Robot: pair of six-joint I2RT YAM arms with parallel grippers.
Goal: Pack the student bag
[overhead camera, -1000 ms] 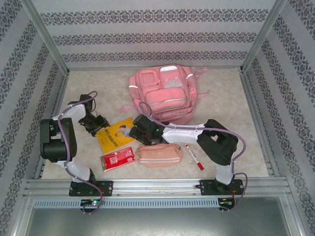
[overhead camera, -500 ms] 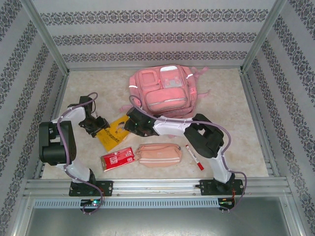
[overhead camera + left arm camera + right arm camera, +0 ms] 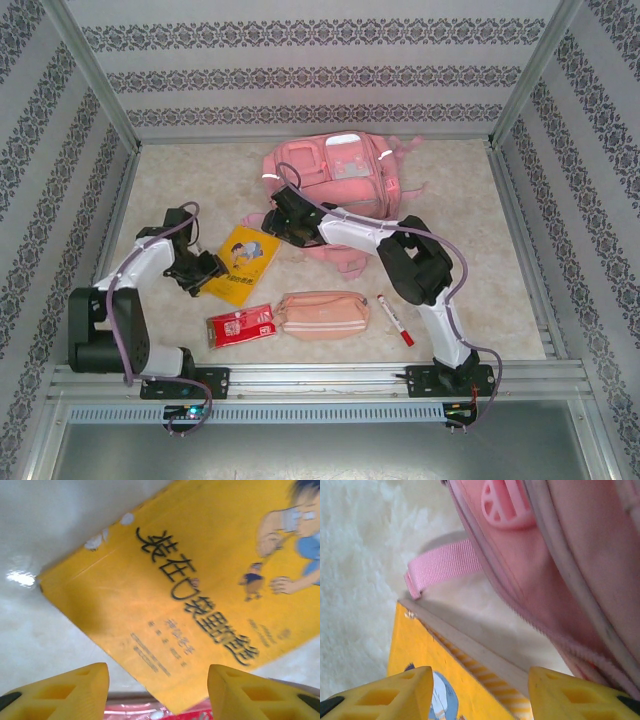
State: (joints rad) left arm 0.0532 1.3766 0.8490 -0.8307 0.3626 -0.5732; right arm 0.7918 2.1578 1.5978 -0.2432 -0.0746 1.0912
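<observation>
The pink student bag [image 3: 335, 185] lies front up at the back of the table; its zip edge [image 3: 555, 570] and a loose strap [image 3: 442, 566] show in the right wrist view. A yellow picture book [image 3: 243, 262] lies flat in front of the bag's left corner. My left gripper [image 3: 203, 268] stands open at the book's left edge, with the book's cover [image 3: 200, 595] beyond its fingertips [image 3: 80, 690]. My right gripper [image 3: 278, 216] is open between the book's far edge [image 3: 470, 650] and the bag, holding nothing.
A red packet [image 3: 240, 325], an oblong pink zip pouch [image 3: 322, 312] and a red-capped marker [image 3: 395, 318] lie in a row near the front edge. Metal rails and patterned walls close in the table on the left, right and back.
My right gripper has slid back off the book to the bag's lower left corner. The book has turned and shifted slightly toward the bag. My left arm has moved slightly beside the book.
</observation>
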